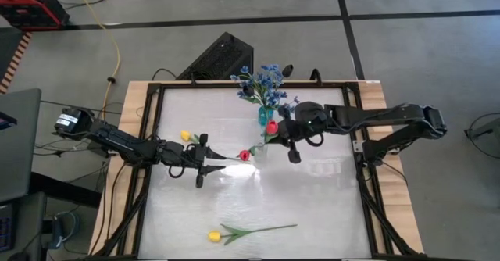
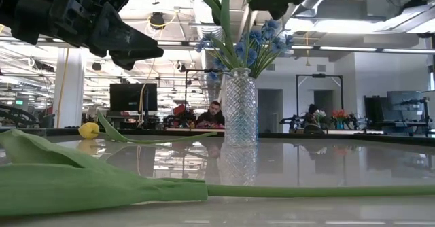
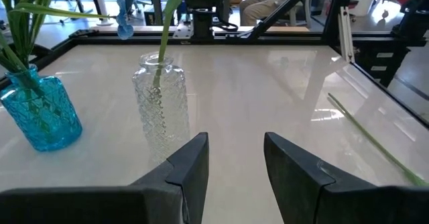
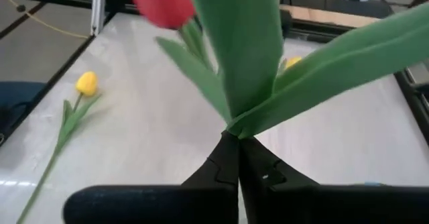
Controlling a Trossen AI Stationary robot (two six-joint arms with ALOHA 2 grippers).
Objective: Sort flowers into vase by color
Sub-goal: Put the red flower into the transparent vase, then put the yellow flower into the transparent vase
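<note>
Clear vase [image 2: 240, 108] holding blue flowers [image 2: 262, 42], yellow tulip [image 2: 89, 130] behind

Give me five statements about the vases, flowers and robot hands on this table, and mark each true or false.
1. The right hand is shut on the red tulip. True.
2. The left hand holds a yellow tulip. False: its fingers stand apart with nothing between them.
3. The blue flowers stand in the blue vase. True.
4. The clear vase lies tipped over. False: it stands upright beside the blue vase, with a green stem in it.
5. A yellow tulip lies flat on the table near its front edge. True.
</note>
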